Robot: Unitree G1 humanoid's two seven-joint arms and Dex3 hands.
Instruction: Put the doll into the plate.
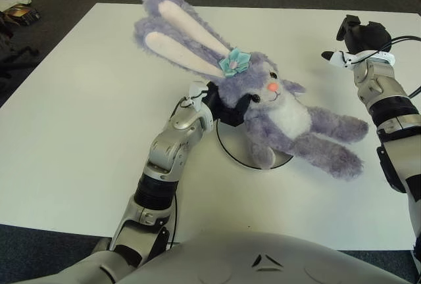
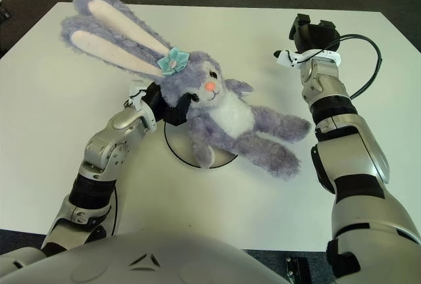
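Our left hand point(image 1: 220, 103) has its fingers gripping the doll point(image 1: 276, 116) at the neck, its body lying across the plate point(image 1: 231, 147) on the counter point(image 1: 79, 113); right hand point(image 2: 314, 35) farther right, fingers curled, empty

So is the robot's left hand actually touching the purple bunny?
Touching. In the right eye view the left hand has its dark fingers pressed into the bunny at the neck, with no gap.
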